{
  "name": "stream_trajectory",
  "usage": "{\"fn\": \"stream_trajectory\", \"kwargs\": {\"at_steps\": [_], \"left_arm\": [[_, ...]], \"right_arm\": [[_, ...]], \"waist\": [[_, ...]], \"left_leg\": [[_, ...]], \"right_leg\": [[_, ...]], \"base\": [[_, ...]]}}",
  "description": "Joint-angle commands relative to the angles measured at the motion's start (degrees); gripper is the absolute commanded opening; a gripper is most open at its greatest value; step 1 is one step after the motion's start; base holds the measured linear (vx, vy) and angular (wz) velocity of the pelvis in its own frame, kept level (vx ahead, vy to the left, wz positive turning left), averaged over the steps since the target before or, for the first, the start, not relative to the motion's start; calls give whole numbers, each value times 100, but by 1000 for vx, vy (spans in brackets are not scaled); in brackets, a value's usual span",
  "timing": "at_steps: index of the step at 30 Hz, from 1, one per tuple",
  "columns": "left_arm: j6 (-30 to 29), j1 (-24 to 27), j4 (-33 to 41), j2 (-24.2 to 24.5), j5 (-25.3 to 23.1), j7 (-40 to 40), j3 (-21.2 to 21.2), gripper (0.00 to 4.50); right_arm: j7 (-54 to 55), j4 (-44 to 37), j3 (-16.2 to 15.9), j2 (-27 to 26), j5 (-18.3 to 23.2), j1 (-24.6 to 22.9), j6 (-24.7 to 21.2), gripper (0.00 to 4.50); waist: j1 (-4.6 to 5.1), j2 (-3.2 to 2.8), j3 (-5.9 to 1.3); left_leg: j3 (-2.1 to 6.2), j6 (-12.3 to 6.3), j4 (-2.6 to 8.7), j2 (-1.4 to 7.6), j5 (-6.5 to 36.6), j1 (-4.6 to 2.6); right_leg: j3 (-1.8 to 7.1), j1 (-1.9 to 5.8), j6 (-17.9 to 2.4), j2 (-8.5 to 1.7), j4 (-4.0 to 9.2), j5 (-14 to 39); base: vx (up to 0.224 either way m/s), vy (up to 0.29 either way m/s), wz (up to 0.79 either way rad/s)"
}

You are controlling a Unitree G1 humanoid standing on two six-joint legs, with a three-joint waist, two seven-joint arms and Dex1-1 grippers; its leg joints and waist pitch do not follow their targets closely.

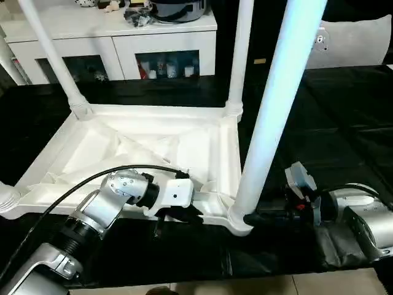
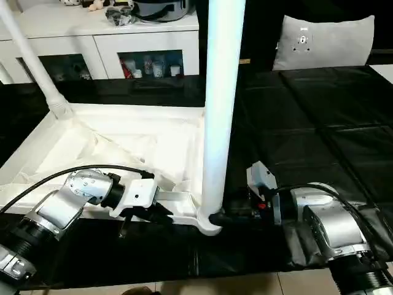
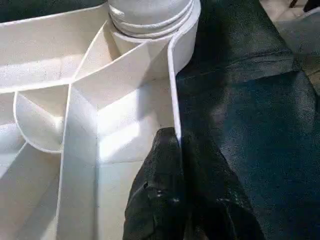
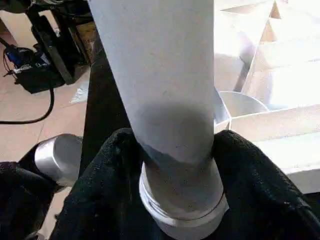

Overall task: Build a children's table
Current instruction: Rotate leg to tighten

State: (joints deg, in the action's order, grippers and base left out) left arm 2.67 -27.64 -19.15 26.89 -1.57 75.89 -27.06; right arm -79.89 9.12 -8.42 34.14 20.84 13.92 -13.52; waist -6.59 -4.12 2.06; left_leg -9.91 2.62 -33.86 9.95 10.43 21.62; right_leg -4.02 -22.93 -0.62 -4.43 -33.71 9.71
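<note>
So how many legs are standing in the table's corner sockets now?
3 plainly: near right leg gripped by the right gripper, far right leg, far left leg. A fourth may stand at the near left.

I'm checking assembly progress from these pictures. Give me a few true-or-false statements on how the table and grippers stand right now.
1. The children's table lies upside down, ribbed underside up. True.
2. The right gripper is closed around the base of the near leg. True.
3. The left gripper holds a loose leg in the air. False: its jaws pinch the table's near rim.
4. The table rests on bare wooden floor. False: it lies on a black mat.
5. Legs stand in both far corner sockets. True.
</note>
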Motion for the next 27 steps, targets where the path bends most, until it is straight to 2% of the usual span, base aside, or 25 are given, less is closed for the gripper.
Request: {"fn": "stream_trajectory", "kwargs": {"at_steps": [1, 5, 12, 16, 18, 20, 21, 22, 23, 24, 25, 26, 27], "left_arm": [[110, -42, -68, 11, -138, 191, -249, 0], [102, -29, -66, 18, -135, 215, -246, 0], [-24, 22, -4, -23, -47, 190, -177, 0], [-486, 125, 200, -167, 19, -137, -33, 0], [-973, 225, 396, -348, -31, -625, 94, 0], [-1349, 305, 569, -518, -38, -1006, 205, 0], [-1466, 331, 629, -579, -30, -1118, 241, 0], [-1597, 350, 690, -661, -34, -1267, 282, 0], [-1751, 360, 757, -752, -38, -1422, 317, 0], [-1991, 348, 818, -923, -47, -1661, 367, 0], [-2164, 325, 842, -1070, -91, -1870, 409, 0], [-2239, 309, 840, -1143, -106, -1966, 430, 0], [-2318, 293, 839, -1219, -121, -2066, 451, 0]], "right_arm": [[-51, -85, -120, -101, 46, 72, 1, 224], [-36, -131, -151, -141, 61, 44, -44, 196], [-2, -267, -139, -137, 139, -49, -223, 191], [295, -372, -104, -242, 127, -135, -388, 191], [980, -257, -43, -514, -134, -142, -359, 191], [1719, -64, 28, -803, -419, -87, -364, 190], [2018, 29, 58, -916, -525, -48, -407, 189], [2367, 173, 109, -1073, -625, 12, -410, 189], [2692, 293, 165, -1220, -707, 66, -413, 188], [3185, 506, 244, -1468, -810, 173, -399, 188], [3531, 664, 291, -1657, -871, 262, -389, 188], [3692, 749, 310, -1749, -900, 314, -370, 188], [3860, 837, 330, -1844, -930, 368, -350, 187]], "waist": [[22, 78, -335], [21, 67, -329], [25, 67, -315], [31, 76, -306], [49, 77, -289], [115, 80, -244], [158, 85, -231], [225, 97, -227], [298, 83, -208], [346, 74, -207], [437, 89, -205], [481, 73, -213], [566, 68, -213]], "left_leg": [[93, -415, 391, 335, 1310, -69], [96, -400, 395, 331, 1345, -64], [99, -330, 410, 329, 1478, -86], [100, -306, 411, 326, 1502, -84], [108, -265, 426, 327, 1588, -89], [113, -154, 448, 303, 1770, -94], [125, -62, 442, 270, 1945, -131], [143, -16, 443, 250, 2038, -139], [175, 4, 459, 236, 2154, -95], [176, 18, 463, 233, 2237, -102], [198, 46, 453, 219, 2372, -103], [208, 57, 455, 213, 2415, -98], [228, 36, 469, 213, 2490, -57]], "right_leg": [[247, 263, -1134, -406, 404, 1646], [246, 267, -1117, -407, 407, 1729], [253, 258, -1044, -400, 431, 1976], [256, 256, -1043, -407, 437, 2033], [255, 246, -1025, -413, 449, 2205], [245, 224, -938, -406, 482, 2602], [225, 205, -791, -414, 533, 3061], [212, 200, -650, -412, 562, 3352], [177, 225, -501, -408, 584, 3572], [172, 203, -459, -406, 606, 3645], [141, 201, -406, -400, 632, 3713], [130, 207, -400, -402, 624, 3714], [102, 239, -362, -400, 630, 3690]], "base": [[0, 0, 0], [0, 0, 0], [0, 0, 0], [0, 0, 0], [0, 0, 0], [0, 0, 0], [0, 0, 0], [0, 0, 0], [0, 0, 0], [-56, 22, -14], [0, 0, 0], [0, 0, 0], [0, 0, 0]]}}
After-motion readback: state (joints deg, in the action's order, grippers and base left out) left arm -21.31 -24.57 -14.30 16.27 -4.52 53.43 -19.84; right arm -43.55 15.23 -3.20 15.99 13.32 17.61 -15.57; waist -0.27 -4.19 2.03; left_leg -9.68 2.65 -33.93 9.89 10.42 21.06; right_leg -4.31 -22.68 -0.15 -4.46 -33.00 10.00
